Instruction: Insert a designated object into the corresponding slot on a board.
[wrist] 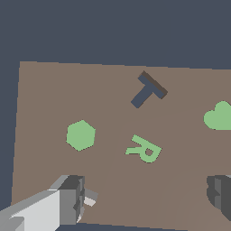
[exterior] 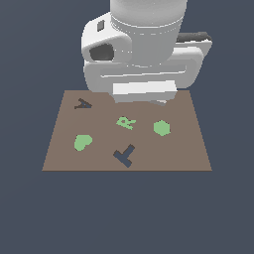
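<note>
Gripper: the gripper is seen in the wrist view with its two fingers spread wide apart; nothing is held between them.
Position: the arm is hung over the far part of the board in the exterior view; contact with the surface cannot be told.
Board: a flat brown rectangle is laid on the dark ground, directly under the tool.
Key relation: the green R is found nearest the gap between the fingers, just ahead of it, on the side toward the near edge in the exterior view. The dark T is placed further on in the same direction.
T axis: its stem is lying on a slant to the board's edges.
Other shapes: a green hexagon is seen to one side of the R, a green heart-like blob to the other, and a dark A by a far corner.
Judgement: which piece is designated is not shown; a short reach forward and a descent would be called for.
</note>
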`<state>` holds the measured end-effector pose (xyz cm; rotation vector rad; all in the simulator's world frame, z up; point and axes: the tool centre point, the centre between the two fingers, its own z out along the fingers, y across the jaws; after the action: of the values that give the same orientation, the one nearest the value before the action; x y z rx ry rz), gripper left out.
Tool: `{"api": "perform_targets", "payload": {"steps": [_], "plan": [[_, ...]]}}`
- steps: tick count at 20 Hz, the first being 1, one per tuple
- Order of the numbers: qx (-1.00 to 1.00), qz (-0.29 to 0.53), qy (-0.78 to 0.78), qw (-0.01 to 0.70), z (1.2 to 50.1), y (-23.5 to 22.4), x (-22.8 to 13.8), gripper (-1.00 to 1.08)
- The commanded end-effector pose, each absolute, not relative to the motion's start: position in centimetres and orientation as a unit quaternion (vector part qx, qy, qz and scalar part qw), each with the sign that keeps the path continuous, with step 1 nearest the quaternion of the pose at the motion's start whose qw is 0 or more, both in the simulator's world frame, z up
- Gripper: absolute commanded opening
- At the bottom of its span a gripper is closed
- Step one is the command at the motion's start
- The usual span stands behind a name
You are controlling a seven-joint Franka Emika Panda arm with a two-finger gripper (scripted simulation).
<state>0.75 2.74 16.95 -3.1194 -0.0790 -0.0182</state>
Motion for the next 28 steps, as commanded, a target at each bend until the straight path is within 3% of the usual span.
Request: {"api": "perform_targets", "payload": {"steps": [1,15,28], "plan": [[-1.000,-0.006,-0.025,0.011,16.9,2.7,0.7,1.00],[-0.992,-0.005,-0.124,0.009,14.2,5.6,-0.9,1.00],[-0.939,-0.002,-0.343,0.004,7.8,10.6,-6.6,1.00]]}}
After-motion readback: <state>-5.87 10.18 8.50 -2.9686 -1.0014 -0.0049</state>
